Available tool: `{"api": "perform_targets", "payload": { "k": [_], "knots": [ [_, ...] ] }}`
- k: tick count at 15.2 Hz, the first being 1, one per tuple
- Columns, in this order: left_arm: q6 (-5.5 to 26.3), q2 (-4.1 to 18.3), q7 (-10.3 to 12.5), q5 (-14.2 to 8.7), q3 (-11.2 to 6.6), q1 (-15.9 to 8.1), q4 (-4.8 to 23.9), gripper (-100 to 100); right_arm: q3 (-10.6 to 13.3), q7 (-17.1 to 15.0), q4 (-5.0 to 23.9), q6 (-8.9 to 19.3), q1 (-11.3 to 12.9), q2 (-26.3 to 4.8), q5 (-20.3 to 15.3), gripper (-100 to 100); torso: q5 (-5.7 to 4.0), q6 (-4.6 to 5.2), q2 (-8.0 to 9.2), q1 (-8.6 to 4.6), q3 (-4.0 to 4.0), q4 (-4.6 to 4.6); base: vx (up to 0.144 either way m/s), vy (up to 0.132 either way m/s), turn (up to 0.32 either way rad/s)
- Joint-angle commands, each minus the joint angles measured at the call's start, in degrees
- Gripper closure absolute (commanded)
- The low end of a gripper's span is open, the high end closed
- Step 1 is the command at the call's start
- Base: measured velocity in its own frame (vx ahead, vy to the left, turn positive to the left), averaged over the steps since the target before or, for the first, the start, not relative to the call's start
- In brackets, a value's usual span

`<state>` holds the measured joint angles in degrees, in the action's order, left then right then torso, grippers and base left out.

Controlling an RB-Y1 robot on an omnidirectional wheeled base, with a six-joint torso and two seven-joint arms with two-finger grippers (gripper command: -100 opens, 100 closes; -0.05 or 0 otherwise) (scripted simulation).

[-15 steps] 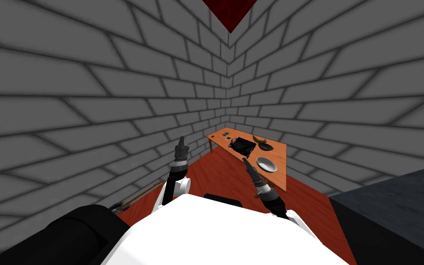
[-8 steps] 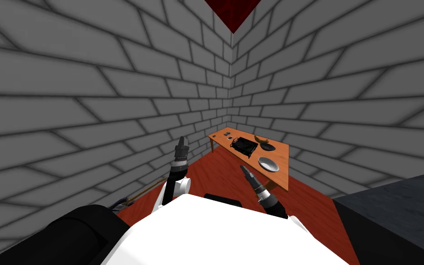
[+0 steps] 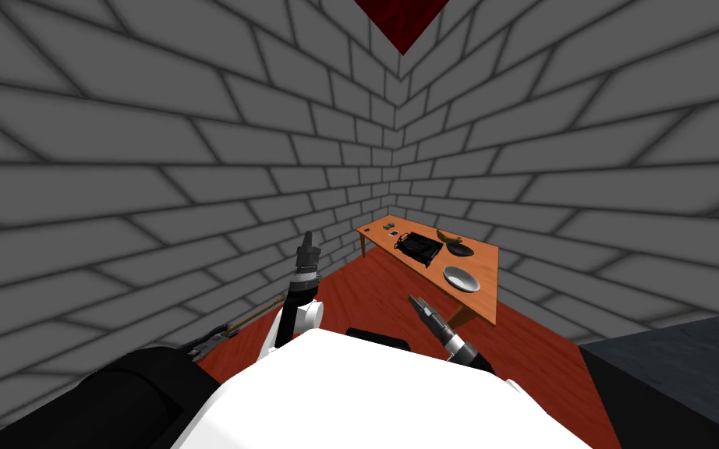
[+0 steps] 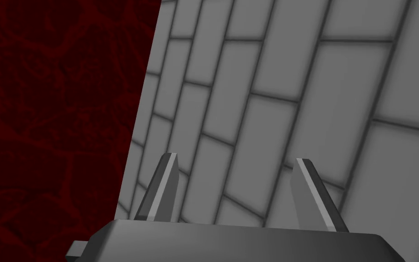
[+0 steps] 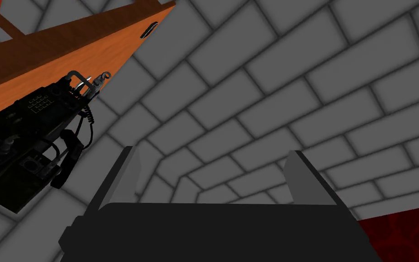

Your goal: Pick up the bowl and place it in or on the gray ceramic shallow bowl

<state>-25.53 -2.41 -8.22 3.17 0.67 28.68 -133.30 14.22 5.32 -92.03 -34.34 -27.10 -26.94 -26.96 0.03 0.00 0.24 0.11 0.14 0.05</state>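
The left gripper point(image 4: 236, 191) pointed upward, well left of the table point(image 3: 487, 269), fingers spread apart; the right gripper point(image 5: 213, 175) reached toward the table, short of it, fingers likewise apart

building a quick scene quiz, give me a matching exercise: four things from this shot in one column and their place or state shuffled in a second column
Things
1. light grey bowl
2. dark bowl
3. black device
4. right claw

Places or states
A. open, short of the table
B. mid-table, with a coiled cord
C. at the table's near end
D. between the light grey bowl and the yellowish curved thing

Pairs: 1-C, 2-D, 3-B, 4-A
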Motion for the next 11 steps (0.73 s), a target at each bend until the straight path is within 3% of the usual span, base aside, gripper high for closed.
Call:
{"api": "perform_targets", "payload": {
  "k": [1,2,3,5,6,8,9,11],
  "knots": [
    [0.0,0.0,0.0,0.0,0.0,0.0,0.0,0,0.4,0.9,2.4,0.1,-0.1,-0.6,-0.7,-100,0.0,0.0,0.0,0.0,0.0,0.0,-0.031,0.032,0.016],
    [0.0,0.0,0.0,0.0,0.0,0.0,0.0,0,0.4,0.9,2.4,0.1,-0.1,-0.6,-0.7,-100,0.0,0.01,-0.03,0.0,-0.01,0.0,-0.014,0.022,-0.02],
    [0.0,0.0,0.0,0.0,0.0,0.0,0.0,0,0.7,2.3,4.2,0.3,0.1,-3.1,-2.1,-100,0.0,0.01,-0.08,-0.03,-0.04,-0.01,-0.015,0.034,0.076],
    [0.0,0.0,0.0,0.0,0.0,0.0,0.0,0,0.7,2.3,5.9,0.3,0.1,-3.1,-2.1,-100,0.0,-0.01,-0.13,-0.02,-0.07,-0.02,-0.012,0.031,0.08],
    [0.0,0.0,0.0,0.0,0.0,0.0,0.0,0,1.1,3.7,7.8,0.6,0.4,-5.7,-3.4,-100,-0.01,0.0,-0.15,-0.03,-0.08,-0.03,-0.008,0.033,0.089],
    [0.0,0.0,0.0,0.0,0.0,0.0,0.0,0,1.1,3.7,9.3,0.6,0.4,-5.7,-3.4,-100,0.0,-0.01,-0.17,-0.02,-0.1,-0.03,-0.009,0.031,0.071],
    [0.0,0.0,0.0,0.0,0.0,0.0,0.0,0,1.5,5.1,10.7,0.9,0.7,-8.2,-4.8,-100,0.0,0.0,-0.18,-0.04,-0.1,-0.03,-0.002,0.034,0.138],
    [0.0,0.0,0.0,0.0,0.0,0.0,0.0,0,1.5,5.1,12.7,0.9,0.7,-8.4,-4.8,-100,0.0,-0.02,-0.21,-0.03,-0.12,-0.04,0.003,0.027,0.078]
  ]
}}
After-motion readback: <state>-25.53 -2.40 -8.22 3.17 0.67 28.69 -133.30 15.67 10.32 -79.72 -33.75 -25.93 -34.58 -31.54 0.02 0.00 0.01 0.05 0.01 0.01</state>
